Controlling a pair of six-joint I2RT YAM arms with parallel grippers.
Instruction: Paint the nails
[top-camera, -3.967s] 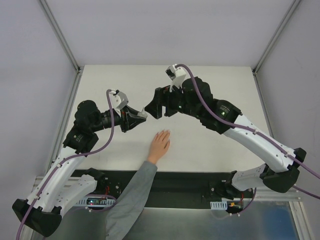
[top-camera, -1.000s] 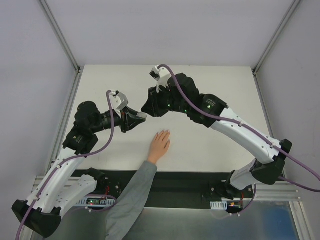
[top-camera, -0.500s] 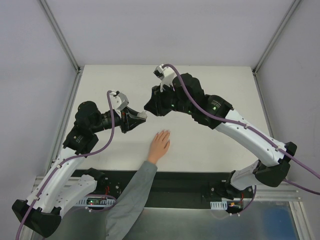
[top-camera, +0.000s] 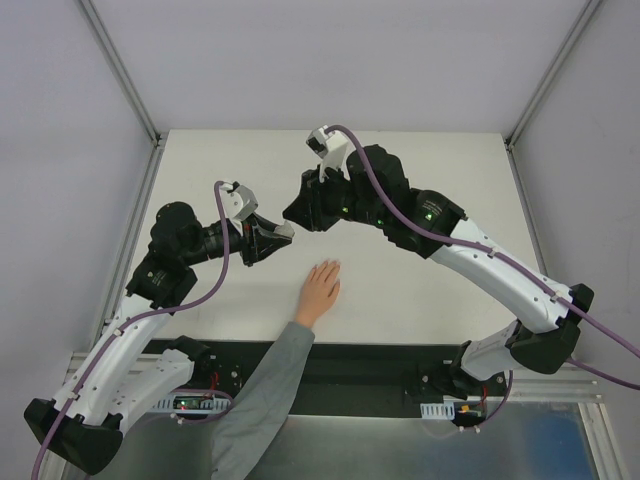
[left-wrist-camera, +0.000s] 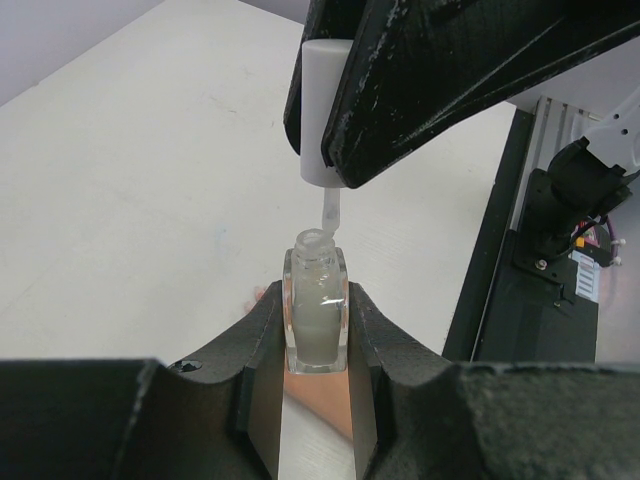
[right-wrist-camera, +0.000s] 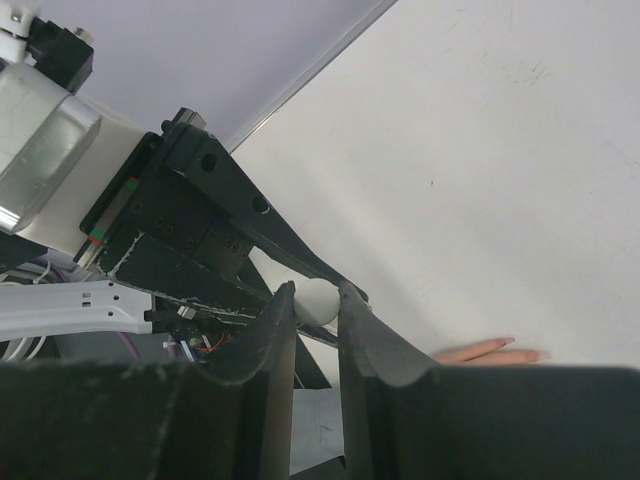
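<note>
My left gripper (top-camera: 284, 232) is shut on a small translucent bottle (left-wrist-camera: 316, 312) and holds it upright above the table. My right gripper (top-camera: 294, 214) is shut on the white round cap (right-wrist-camera: 318, 300), also seen from the left wrist (left-wrist-camera: 322, 110). The cap hangs just above the bottle's neck, and its thin brush stem (left-wrist-camera: 328, 208) reaches down into the opening. A pale hand (top-camera: 321, 287) with a grey sleeve lies flat near the front edge, right of the bottle. Its nails (right-wrist-camera: 506, 342) show as pinkish fingertips in the right wrist view.
The white table (top-camera: 420, 180) is bounded by grey walls and metal rails on three sides. The grey sleeve (top-camera: 262, 400) crosses the black base strip between the two arm bases. Part of the hand (left-wrist-camera: 319, 399) shows below the held bottle.
Four seconds ago the right gripper stood further right of the bottle; it has come left over the neck. During the last second it shifted slightly. The left arm and the hand stayed still.
</note>
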